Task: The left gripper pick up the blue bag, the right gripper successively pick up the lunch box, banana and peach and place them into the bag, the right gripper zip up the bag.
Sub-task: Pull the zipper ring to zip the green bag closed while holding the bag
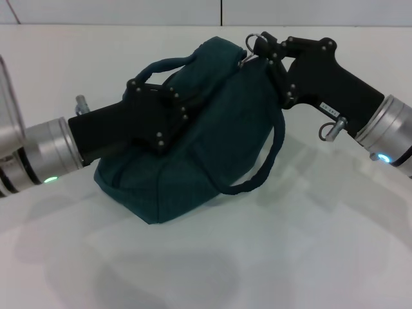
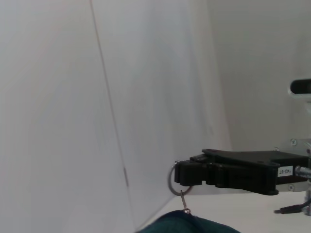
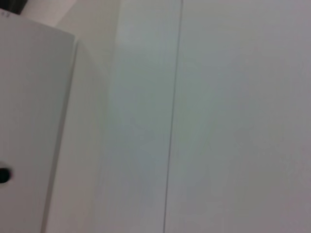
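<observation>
From the head camera, the dark teal fabric lunch bag [image 1: 193,148] sits in the middle of the frame on the white table [image 1: 309,257], its mouth looking drawn closed along the top. My black angular left gripper [image 1: 168,112] reaches in from the left edge and is pressed together on the bag's top, along its mouth, by one padded handle. My black angular right gripper [image 1: 267,48] comes in from the right edge and pinches the metal ring zipper pull [image 1: 255,40] at the bag's upper right end. No lunch box, banana or peach shows, so I judge them inside and the zipping near its end.

In the left wrist view, the right gripper [image 2: 182,174] lies at lower right, fingertips closed on the ring pull [image 2: 174,180], with a sliver of teal fabric [image 2: 189,224] at the bottom edge.

The right wrist view shows only pale wall [image 3: 218,116] and a white panel [image 3: 34,131] on the left.

To finish well, I would keep the left hold firm as an anchor, draw the pull straight along the zipper line, and avoid lifting the bag.
</observation>
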You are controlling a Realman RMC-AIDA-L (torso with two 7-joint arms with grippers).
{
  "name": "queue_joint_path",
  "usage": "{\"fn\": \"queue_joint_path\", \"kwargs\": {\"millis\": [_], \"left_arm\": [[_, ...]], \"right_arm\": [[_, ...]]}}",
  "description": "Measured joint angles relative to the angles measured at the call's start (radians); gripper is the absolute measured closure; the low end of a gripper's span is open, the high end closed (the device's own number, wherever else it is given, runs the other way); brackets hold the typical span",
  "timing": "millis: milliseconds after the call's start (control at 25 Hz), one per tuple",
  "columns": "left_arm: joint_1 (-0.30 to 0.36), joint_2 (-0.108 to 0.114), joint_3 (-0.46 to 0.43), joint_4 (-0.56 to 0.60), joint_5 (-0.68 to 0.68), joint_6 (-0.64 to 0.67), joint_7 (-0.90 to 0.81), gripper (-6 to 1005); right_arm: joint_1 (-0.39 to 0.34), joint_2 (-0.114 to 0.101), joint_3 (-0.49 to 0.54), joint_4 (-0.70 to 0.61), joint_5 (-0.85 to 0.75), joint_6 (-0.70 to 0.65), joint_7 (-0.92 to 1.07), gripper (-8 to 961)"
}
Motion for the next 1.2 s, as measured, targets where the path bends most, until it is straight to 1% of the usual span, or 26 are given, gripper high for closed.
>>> {"fn": "queue_joint_path", "kwargs": {"millis": [120, 280, 360, 600, 760, 840, 960, 1080, 1200], "left_arm": [[0.023, 0.000, -0.001, 0.003, -0.016, -0.002, 0.048, 937], [0.053, 0.003, -0.007, 0.005, -0.047, -0.007, 0.098, 960], [0.061, 0.005, -0.019, 0.005, -0.054, -0.010, 0.101, 964], [0.078, 0.006, -0.100, 0.004, -0.056, -0.024, 0.101, 976], [0.077, 0.005, -0.107, 0.005, -0.061, -0.021, 0.081, 984], [0.069, 0.004, -0.108, 0.005, -0.099, -0.014, -0.015, 988], [0.050, 0.007, -0.108, 0.007, -0.171, -0.006, -0.244, 994], [0.038, 0.009, -0.106, 0.020, -0.191, 0.009, -0.363, 1000], [0.030, 0.004, -0.091, 0.080, -0.183, 0.011, -0.466, 929]], "right_arm": [[0.006, 0.000, 0.021, 0.024, 0.010, 0.000, 0.041, 935], [0.007, 0.000, 0.027, 0.054, 0.068, 0.001, 0.056, 934], [0.007, 0.000, 0.028, 0.061, 0.090, 0.005, 0.061, 934], [0.005, 0.000, 0.028, 0.063, 0.104, 0.034, 0.062, 935], [0.004, 0.000, 0.028, 0.064, 0.107, 0.039, 0.064, 935], [0.004, 0.000, 0.024, 0.065, 0.107, 0.039, 0.065, 935], [0.006, 0.000, 0.020, 0.064, 0.107, 0.040, 0.065, 935], [0.007, 0.000, 0.020, 0.064, 0.107, 0.040, 0.065, 935], [0.006, 0.000, 0.018, 0.064, 0.106, 0.040, 0.065, 935]]}}
